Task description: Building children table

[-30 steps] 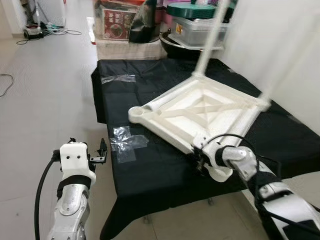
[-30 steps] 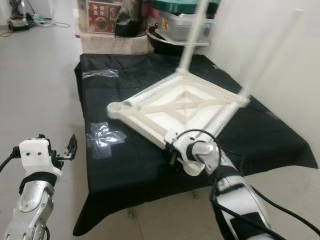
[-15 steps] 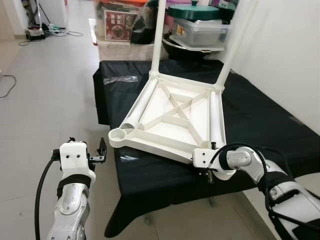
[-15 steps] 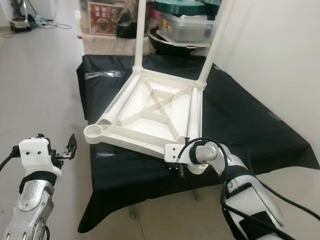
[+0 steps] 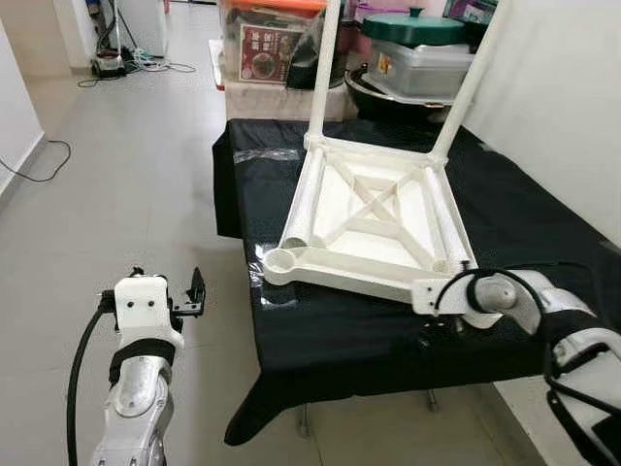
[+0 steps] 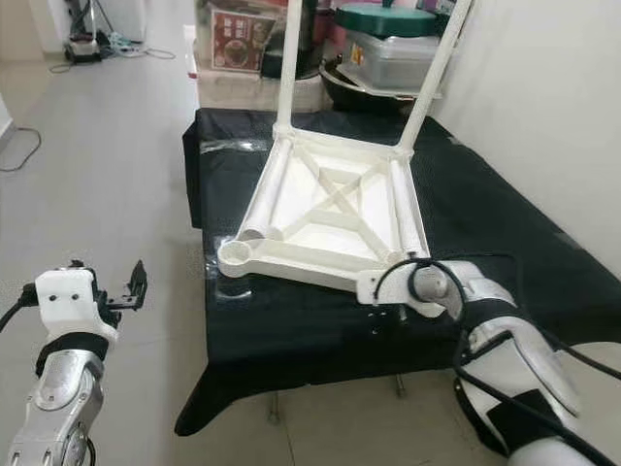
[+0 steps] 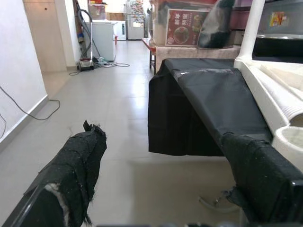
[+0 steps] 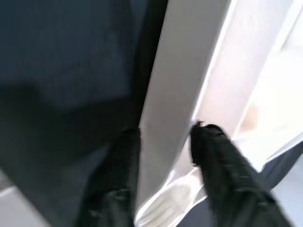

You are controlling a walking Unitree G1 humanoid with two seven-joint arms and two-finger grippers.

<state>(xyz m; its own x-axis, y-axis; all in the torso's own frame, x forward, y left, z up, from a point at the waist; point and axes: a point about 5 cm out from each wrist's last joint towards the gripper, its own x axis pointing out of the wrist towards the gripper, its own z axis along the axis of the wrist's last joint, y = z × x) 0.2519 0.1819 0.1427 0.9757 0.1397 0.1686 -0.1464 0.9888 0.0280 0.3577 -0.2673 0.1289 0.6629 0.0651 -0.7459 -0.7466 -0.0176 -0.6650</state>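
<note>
The white children's table (image 5: 369, 218) lies upside down on the black-covered table (image 5: 543, 223). Two white legs (image 5: 325, 68) (image 5: 466, 87) stand up from its far corners. An empty round leg socket (image 5: 281, 260) shows at the near left corner. My right gripper (image 8: 163, 142) is shut on the rim at the near right corner, one finger (image 8: 118, 175) on each side; in the right eye view it sits left of the wrist (image 6: 393, 311). My left gripper (image 7: 165, 142) hangs open over the floor, left of the table (image 5: 197, 291), holding nothing.
Boxes and a green-lidded container (image 5: 417, 29) crowd the far end beyond the black table. A white wall runs along the right. Clear tape (image 5: 267, 153) sticks to the cloth. Cables (image 5: 39, 165) lie on the tiled floor at the left, where there is open room.
The upturned table has swung round on the cloth in my right gripper's hold, its near edge now squarely facing me. The view has shifted too. My left arm stays put.
</note>
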